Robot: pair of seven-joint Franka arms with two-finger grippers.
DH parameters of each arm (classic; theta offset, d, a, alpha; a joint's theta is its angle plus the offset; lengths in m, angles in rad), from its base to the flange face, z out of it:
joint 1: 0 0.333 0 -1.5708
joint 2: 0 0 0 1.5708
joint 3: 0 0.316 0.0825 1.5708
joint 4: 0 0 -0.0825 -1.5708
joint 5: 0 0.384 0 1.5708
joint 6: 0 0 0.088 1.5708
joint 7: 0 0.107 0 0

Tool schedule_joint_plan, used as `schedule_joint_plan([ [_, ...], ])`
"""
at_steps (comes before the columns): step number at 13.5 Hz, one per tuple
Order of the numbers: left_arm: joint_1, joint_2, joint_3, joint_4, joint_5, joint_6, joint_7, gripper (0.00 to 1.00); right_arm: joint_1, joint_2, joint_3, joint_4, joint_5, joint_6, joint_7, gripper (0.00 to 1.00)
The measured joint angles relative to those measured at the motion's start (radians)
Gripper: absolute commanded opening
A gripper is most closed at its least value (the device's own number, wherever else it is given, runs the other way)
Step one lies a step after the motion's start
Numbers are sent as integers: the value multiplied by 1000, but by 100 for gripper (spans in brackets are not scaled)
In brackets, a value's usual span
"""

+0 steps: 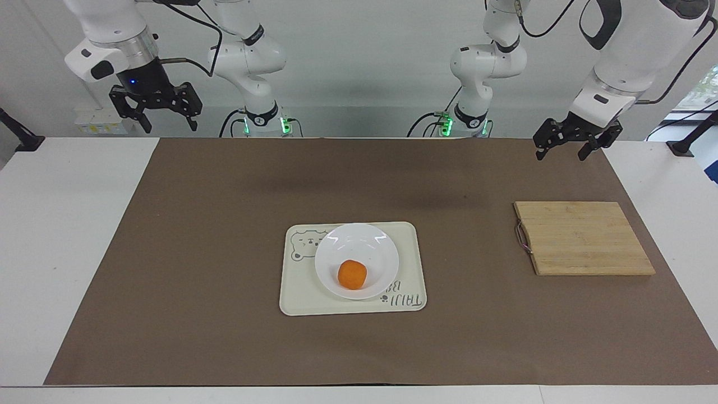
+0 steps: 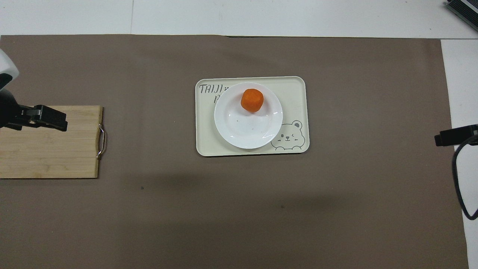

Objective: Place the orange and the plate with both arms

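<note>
The orange [image 1: 352,274] [image 2: 252,100] lies in the white plate [image 1: 359,244] [image 2: 244,129], off its centre, on the side away from the robots. The plate rests on a cream bear tray [image 1: 297,294] [image 2: 295,93] in the middle of the brown mat. My right gripper [image 1: 164,119] hangs open and empty in the air over the right arm's end of the table. My left gripper [image 1: 561,152] is also open and empty, raised over the mat's left-arm end by the cutting board. Both are well away from the plate.
A bamboo cutting board [image 1: 583,238] [image 2: 48,157] with a metal handle lies on the mat toward the left arm's end. The brown mat [image 1: 196,252] covers most of the white table.
</note>
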Motion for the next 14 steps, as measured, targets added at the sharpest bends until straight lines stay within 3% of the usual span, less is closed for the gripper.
schedule_joint_plan([
  [4,0,0,0,0,0,0,0,100,-72,0,74,1,0,0,0,100],
  [14,0,0,0,0,0,0,0,100,-72,0,83,1,7,-8,0,100],
])
